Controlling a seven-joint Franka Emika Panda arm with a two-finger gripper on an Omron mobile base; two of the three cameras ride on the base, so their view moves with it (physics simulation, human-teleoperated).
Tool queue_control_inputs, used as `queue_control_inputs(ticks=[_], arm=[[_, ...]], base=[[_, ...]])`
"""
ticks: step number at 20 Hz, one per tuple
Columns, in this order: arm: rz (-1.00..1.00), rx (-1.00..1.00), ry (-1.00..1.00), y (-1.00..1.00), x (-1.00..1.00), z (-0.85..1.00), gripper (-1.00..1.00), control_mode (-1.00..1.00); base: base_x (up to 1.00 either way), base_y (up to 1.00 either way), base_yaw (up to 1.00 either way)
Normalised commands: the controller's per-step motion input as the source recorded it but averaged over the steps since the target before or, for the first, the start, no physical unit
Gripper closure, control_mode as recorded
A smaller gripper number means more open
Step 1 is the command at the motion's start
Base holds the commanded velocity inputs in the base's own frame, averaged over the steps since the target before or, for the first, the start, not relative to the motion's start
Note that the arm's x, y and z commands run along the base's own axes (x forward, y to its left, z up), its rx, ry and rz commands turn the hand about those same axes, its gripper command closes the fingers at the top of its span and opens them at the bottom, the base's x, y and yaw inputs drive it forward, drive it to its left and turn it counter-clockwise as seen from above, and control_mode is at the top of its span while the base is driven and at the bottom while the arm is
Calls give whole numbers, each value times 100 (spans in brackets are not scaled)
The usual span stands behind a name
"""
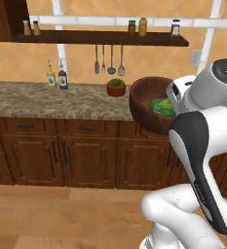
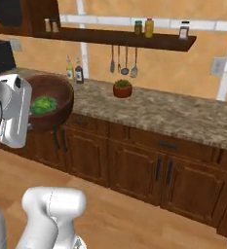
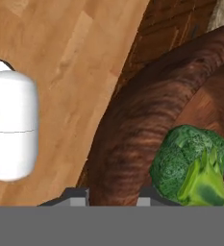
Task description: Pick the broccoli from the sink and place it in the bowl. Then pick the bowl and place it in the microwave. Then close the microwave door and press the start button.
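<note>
Pincer (image 3: 112,194) pinching the bowl (image 3: 147,125) wall, held tilted over the floor (image 3: 60,57): the broccoli (image 3: 192,166) may roll out.

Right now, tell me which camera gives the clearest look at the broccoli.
The hand view. The broccoli is large and close there, its lumpy florets and pale stem distinct, lying against the inner wall of the bowl. In the left base view it is a green patch partly behind the arm; the right base view shows it small but unobstructed.
</note>
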Motion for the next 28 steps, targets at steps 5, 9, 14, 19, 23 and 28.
queue_control_inputs(ticks=[5, 9, 14, 19, 23, 28], arm=[[0, 0, 0, 0, 0, 0, 100, 100], [0, 0, 0, 0, 0, 0, 100, 100], [0, 0, 0, 0, 0, 0, 100, 100], [0, 0, 0, 0, 0, 0, 100, 100], [0, 0, 0, 0, 0, 0, 100, 100], [0, 0, 0, 0, 0, 0, 100, 100]], base=[[-3, 0, 100], [0, 0, 100], [20, 0, 99], [62, 0, 92], [54, 0, 94], [51, 0, 94]])
